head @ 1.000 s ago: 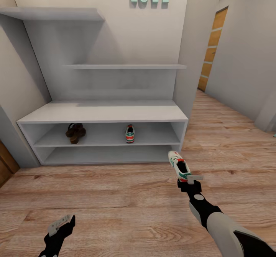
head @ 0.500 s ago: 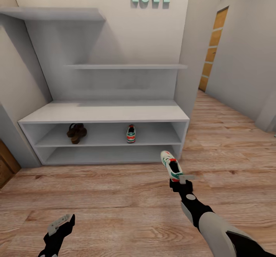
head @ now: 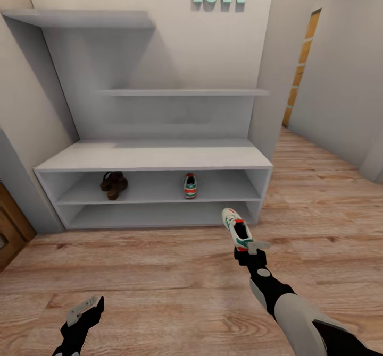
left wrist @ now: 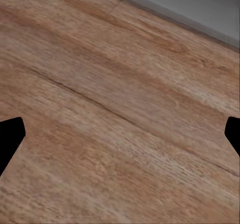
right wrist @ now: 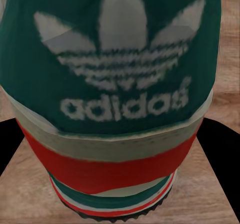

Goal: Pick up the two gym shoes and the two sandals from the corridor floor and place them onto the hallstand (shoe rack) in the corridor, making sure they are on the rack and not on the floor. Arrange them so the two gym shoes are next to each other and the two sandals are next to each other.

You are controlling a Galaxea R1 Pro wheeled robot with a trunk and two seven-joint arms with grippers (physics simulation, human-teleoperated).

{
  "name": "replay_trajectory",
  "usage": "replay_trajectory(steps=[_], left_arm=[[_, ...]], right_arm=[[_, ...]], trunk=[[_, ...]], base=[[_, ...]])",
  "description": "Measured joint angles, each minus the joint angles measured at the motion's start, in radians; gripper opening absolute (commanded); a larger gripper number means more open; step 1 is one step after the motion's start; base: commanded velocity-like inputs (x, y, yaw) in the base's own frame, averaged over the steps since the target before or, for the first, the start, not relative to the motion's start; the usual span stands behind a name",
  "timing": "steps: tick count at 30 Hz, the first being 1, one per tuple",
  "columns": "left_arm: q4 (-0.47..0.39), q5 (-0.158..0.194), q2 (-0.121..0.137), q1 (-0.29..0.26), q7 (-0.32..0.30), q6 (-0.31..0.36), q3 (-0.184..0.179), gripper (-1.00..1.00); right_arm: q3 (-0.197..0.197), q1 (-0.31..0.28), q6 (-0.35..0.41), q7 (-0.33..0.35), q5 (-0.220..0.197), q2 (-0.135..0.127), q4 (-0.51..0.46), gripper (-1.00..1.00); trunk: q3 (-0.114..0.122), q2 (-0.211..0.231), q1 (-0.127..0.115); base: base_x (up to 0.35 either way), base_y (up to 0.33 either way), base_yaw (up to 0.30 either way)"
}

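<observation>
Before the hallstand (head: 154, 157), right end effector (head: 246, 247) gripping gym shoe (head: 236, 229), heel first

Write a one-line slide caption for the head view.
Right gripper carries a sneaker toward the shoe rack, where its mate and the sandals sit.

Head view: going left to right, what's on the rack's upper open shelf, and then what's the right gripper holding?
Sandals → gym shoe on the rack shelf → second gym shoe, held by the right gripper in front of the rack's right end.
</observation>
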Motion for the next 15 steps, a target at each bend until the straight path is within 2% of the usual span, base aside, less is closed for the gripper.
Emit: replay_trajectory(steps=[6,15], left_arm=[[0.000,0.000,0.000,0.000,0.000,0.000,0.000,1.00],[0.000,0.000,0.000,0.000,0.000,0.000,0.000,1.00]], right_arm=[[-0.001,0.000,-0.001,-0.002,0.000,-0.002,-0.004,-1.00],[-0.002,0.000,-0.002,-0.004,0.000,-0.006,-0.009,-1.00]], trunk=[[0.000,0.000,0.000],[0.000,0.000,0.000]], base=[[0.100,0.173,0.000],[0.022,0.038,0.000]])
